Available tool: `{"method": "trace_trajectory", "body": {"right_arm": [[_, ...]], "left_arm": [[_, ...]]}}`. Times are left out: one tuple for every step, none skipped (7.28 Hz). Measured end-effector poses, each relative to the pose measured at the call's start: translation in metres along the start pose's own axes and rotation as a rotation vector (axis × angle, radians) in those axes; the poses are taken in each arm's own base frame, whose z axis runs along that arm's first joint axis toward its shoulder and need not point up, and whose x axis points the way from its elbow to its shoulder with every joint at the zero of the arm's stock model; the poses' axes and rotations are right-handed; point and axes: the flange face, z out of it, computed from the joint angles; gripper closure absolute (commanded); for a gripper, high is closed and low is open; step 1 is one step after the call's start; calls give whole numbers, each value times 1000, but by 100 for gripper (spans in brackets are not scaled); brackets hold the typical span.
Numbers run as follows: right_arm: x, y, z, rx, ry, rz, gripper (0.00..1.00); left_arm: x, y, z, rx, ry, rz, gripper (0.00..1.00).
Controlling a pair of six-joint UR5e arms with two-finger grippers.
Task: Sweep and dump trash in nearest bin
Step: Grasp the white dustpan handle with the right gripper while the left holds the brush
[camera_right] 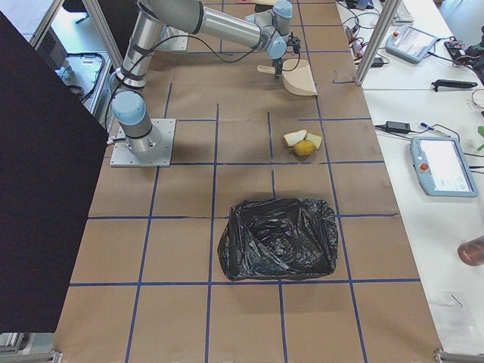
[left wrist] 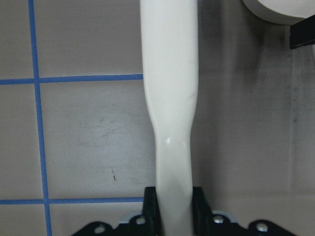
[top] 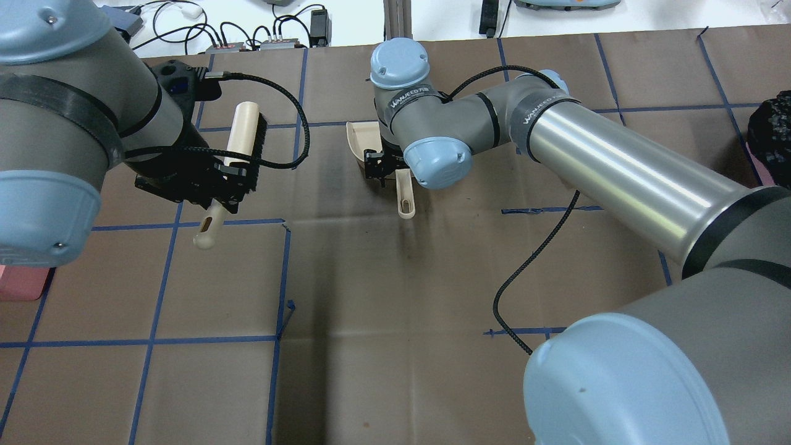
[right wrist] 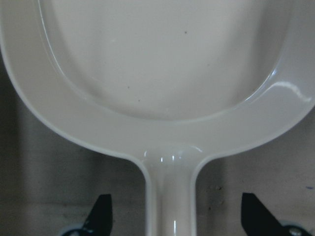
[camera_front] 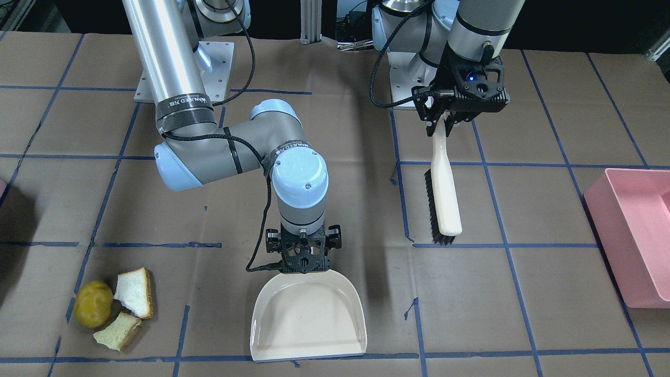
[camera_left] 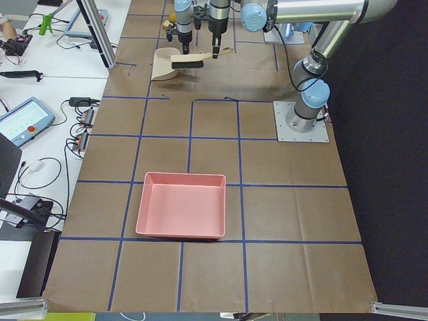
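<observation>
The trash, a yellow-brown lump [camera_front: 93, 303] and two torn bread pieces [camera_front: 135, 292] [camera_front: 119, 331], lies together on the brown paper. A cream dustpan [camera_front: 309, 319] rests flat beside it with its mouth facing away from the robot. My right gripper [camera_front: 303, 269] stands open over the pan's handle [right wrist: 171, 196], fingers wide on either side. My left gripper [camera_front: 445, 125] is shut on the handle of a cream brush [camera_front: 445, 193] with black bristles, held apart from the pan. The bin [camera_right: 276, 238], draped in a black bag, sits beyond the trash.
A large pink tub [camera_front: 636, 235] stands on the robot's left side of the table. Blue tape lines grid the brown paper [camera_front: 523, 303]. Arm base plates [camera_front: 183, 68] sit at the robot's edge. Cables and control boxes [camera_right: 442, 162] lie off the table's far side.
</observation>
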Motion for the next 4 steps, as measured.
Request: {"method": "trace_trajectory", "body": {"right_arm": [[1, -1, 0, 0, -3, 1, 73], [2, -1, -1, 0, -7, 1, 84], [2, -2, -2, 0, -9, 0, 91], [3, -2, -5, 2, -10, -1, 91]], "left_arm": [[0, 0, 0, 0, 1, 0, 100], [0, 0, 0, 0, 1, 0, 100], [0, 0, 0, 0, 1, 0, 100], [0, 0, 0, 0, 1, 0, 100]]}}
